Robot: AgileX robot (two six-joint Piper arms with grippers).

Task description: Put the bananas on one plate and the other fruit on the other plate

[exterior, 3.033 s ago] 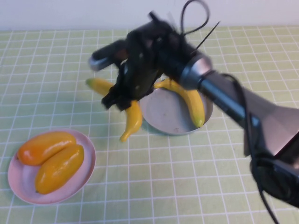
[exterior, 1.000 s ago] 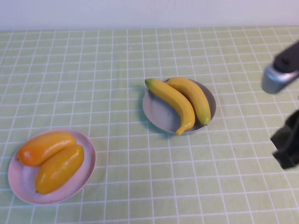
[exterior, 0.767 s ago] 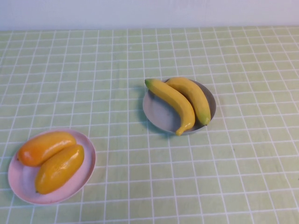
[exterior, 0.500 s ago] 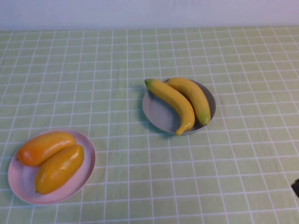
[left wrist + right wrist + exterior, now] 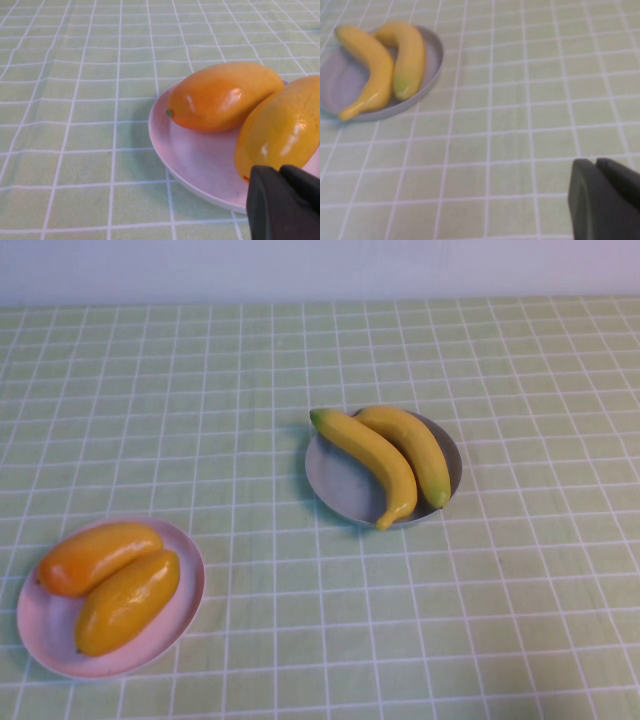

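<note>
Neither arm appears in the high view; left gripper (image 5: 282, 202) and right gripper (image 5: 605, 197) show at lower right of their wrist views, fingers pressed together. We note the right arm has left the frame, bananas (image 5: 385, 452) on the grey-blue plate (image 5: 335, 480).

Matte black, blocky left claw (image 5: 283, 202) and right claw (image 5: 605, 199), seemingly plastic.

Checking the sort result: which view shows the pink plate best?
High view: the whole pink plate shows, both mangoes on it. Left wrist view is closer but cuts it off behind the left hand. Right wrist view shows only bananas and right hand.
</note>
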